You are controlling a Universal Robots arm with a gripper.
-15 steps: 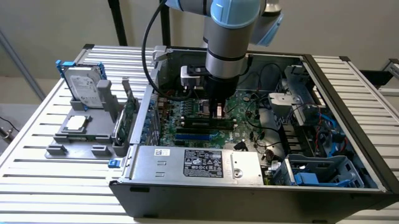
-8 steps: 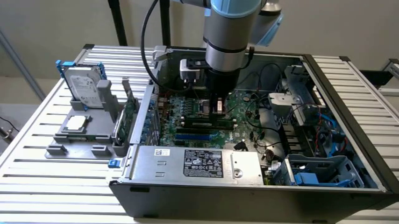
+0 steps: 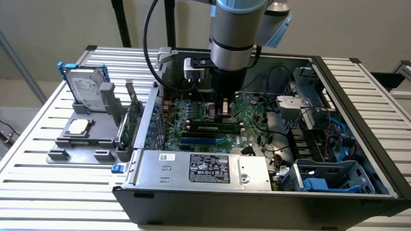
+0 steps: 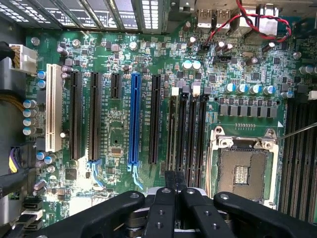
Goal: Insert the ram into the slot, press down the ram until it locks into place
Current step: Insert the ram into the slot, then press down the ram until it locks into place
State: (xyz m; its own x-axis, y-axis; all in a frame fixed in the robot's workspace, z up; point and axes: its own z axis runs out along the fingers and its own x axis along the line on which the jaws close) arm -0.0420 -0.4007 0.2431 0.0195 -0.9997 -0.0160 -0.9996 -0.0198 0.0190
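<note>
Well, nearest to where I stand is the front wall of the open case (image 3: 257, 209), with the silver power supply (image 3: 205, 168) just behind it, out of the arm's way. Past that lies the board (image 3: 192, 113), and first on it the blue socket (image 3: 199, 141).

Just beyond the blue socket is the ram (image 3: 215, 127), standing on edge along its slot (image 4: 171, 139), the one closest to the blue socket in a row of identical black ones. It sits level from end to end, which suggests it is already entered. I cannot tell whether the end latches have caught.

Over that row hangs the gripper (image 3: 224, 111), reaching straight down from the arm. In the wrist view its two fingers (image 4: 164, 208) are drawn tight together with no gap, and I see nothing between them. My guess is they are closed to make one blunt tip for pushing on the stick's top edge, since a grip would serve no purpose once the stick is in. Whether the tip touches the stick I cannot say.

Farther along the board is the square processor socket (image 4: 245, 168), clear of the work. Off at the exterior view's left, outside the case, a grey tray (image 3: 77, 142) on the slatted table (image 3: 38, 183) props up a hard drive (image 3: 86, 91), parked there as spare parts.
</note>
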